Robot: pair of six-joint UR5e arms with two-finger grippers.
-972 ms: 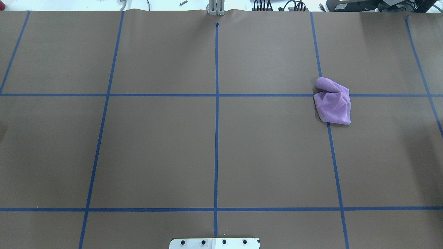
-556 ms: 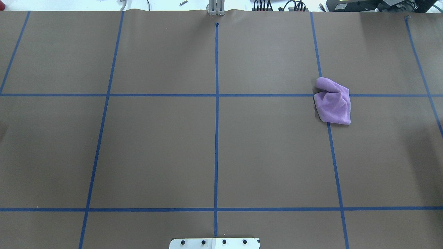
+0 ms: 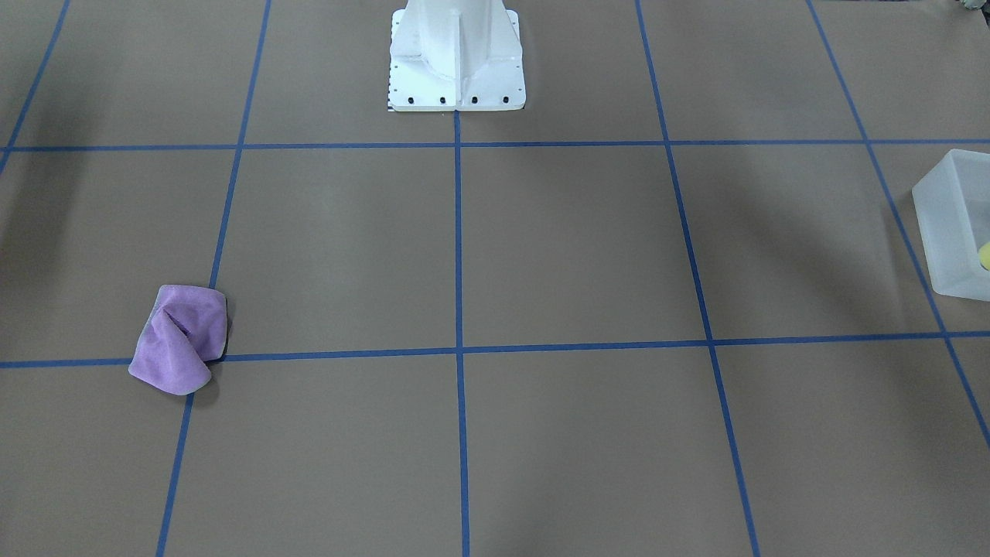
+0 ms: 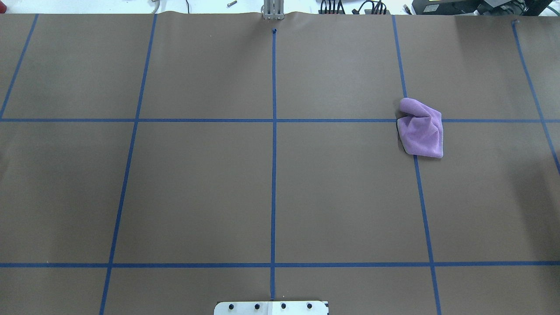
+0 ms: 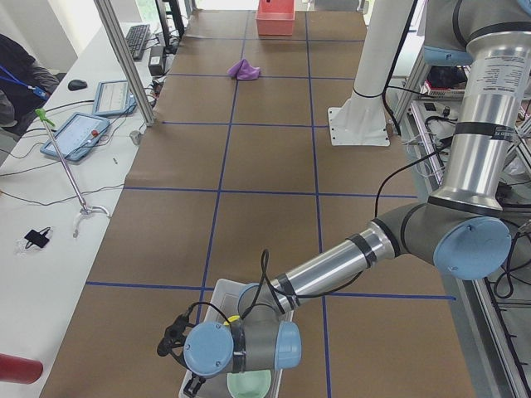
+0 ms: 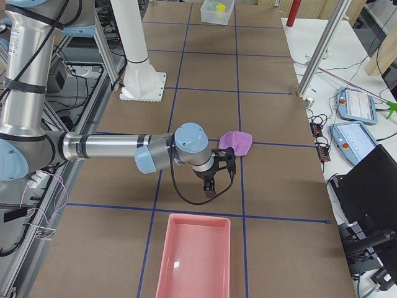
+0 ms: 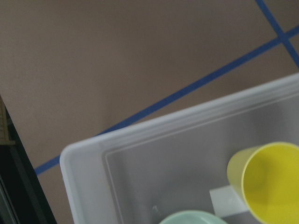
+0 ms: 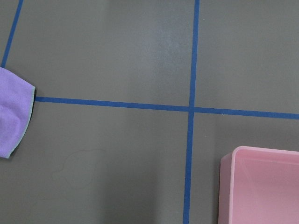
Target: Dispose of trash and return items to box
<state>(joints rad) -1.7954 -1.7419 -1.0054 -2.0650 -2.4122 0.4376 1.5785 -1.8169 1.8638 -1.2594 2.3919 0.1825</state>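
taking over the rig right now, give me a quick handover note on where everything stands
Left pincer: the left arm hangs over the box; open.
Right pincer: above bare table between the purple cloth and the pink tray; open.
Done: yellow cup and mint bowl are in the box.
Left: the cloth lies on the table and the pink tray looks empty. If the cloth is the trash, it likely goes there.

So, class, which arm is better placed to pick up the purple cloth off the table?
Right. The right gripper hangs close to the purple cloth, while the left arm is far off at the table's other end, over the box.
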